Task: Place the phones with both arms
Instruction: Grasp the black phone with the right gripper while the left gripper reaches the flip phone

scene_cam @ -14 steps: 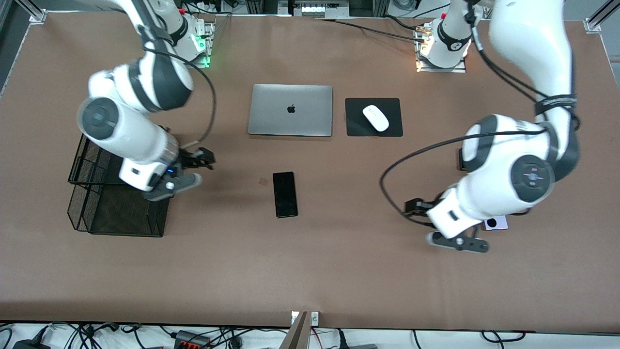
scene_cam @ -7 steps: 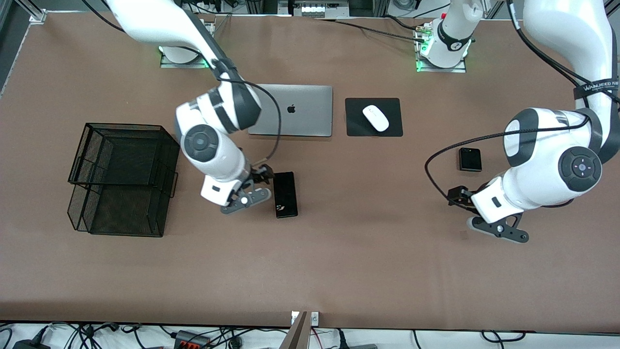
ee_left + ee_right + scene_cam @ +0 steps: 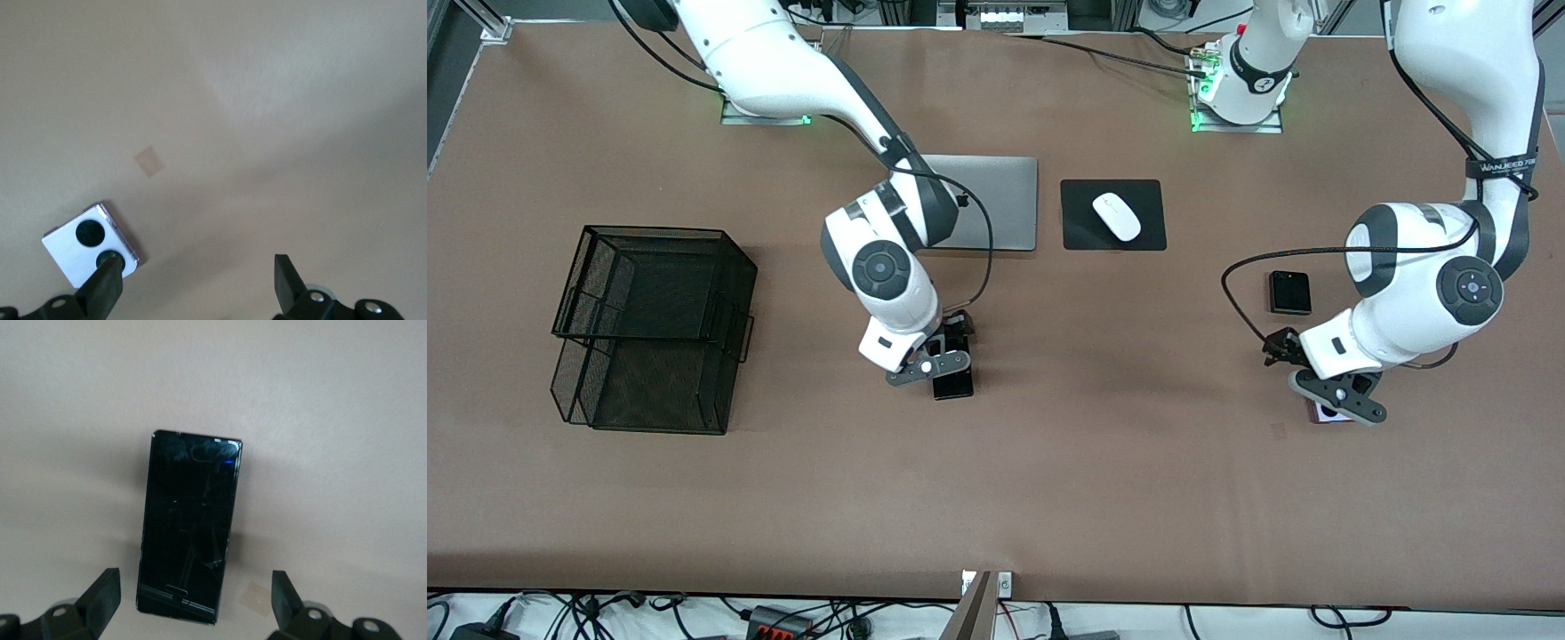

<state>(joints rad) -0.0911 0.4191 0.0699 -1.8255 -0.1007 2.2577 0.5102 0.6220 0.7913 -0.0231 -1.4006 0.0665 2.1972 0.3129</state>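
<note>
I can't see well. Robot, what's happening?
Right gripper open over long black phone. Left gripper open over white phone. Nothing in the way.

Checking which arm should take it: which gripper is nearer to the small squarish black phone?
Left. The left gripper hovers over the lavender-white phone, just nearer the front camera than the squarish black phone. The right gripper is over the long black phone, mid-table.

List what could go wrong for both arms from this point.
1. The left gripper, open, sits off-centre over the lavender-white phone: one finger overlaps its edge, so closing may nudge it away.
2. The right gripper, open over the long black phone, may slip on so flat a slab.
3. The small black phone lies beside the left arm's cable.
</note>
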